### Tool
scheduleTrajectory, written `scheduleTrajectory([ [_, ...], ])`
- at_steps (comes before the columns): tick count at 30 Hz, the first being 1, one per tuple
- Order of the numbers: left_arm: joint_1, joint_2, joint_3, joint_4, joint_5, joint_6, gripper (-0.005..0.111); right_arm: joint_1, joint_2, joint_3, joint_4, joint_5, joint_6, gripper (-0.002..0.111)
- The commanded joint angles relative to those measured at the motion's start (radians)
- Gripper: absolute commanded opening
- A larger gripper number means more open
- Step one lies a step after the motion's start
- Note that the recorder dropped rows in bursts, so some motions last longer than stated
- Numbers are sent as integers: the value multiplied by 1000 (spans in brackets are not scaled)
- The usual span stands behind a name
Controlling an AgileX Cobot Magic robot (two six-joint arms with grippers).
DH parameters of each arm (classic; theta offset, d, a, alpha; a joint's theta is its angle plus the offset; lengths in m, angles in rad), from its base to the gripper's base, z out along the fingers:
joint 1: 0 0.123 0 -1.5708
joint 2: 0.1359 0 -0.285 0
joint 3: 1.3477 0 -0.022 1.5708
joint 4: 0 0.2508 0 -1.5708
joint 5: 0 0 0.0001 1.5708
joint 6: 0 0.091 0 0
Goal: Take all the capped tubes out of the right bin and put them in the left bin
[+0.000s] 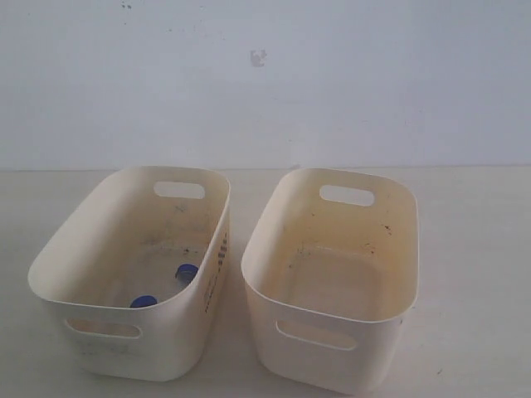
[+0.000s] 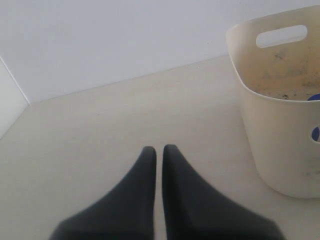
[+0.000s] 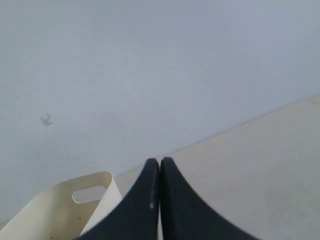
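Observation:
The left bin [image 1: 166,348] holds two capped tubes, told by their dark blue caps: one [image 1: 186,271] by its right wall, one [image 1: 143,301] behind the near wall. Their clear bodies barely show. No orange-red caps are visible anywhere. The right bin [image 1: 373,356] shows only a bare stained floor and a short dark scratch [image 1: 386,228] on its inner wall. Neither gripper appears in the exterior view. In the left wrist view my left gripper [image 2: 159,149] is shut and empty over the table, apart from the left bin [image 2: 280,145], where a blue cap [image 2: 315,97] peeks. My right gripper [image 3: 159,161] is shut and empty.
Both bins stand side by side on a pale table [image 1: 473,249] against a white wall [image 1: 265,83]. A printed label [image 1: 220,249] marks the left bin's outer side. The right wrist view catches a cream bin [image 3: 60,210] with a handle slot beside the gripper.

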Motion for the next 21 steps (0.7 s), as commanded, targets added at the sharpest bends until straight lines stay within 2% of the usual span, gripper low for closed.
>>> scheduleTrajectory([
  [1,-2,-4,3,2,-4,1,4,-7,-13,5,-7,138,-15,0],
  [7,-2,-4,3,2,-4,1,4,-7,-34,5,-47,395,-15,0],
  [15,-2,-4,3,2,-4,1,4,-7,-86,5,-234,385,-13,0],
  [21,-2,-4,3,2,-4,1,4,-7,-86,5,-242,387,-13,0],
])
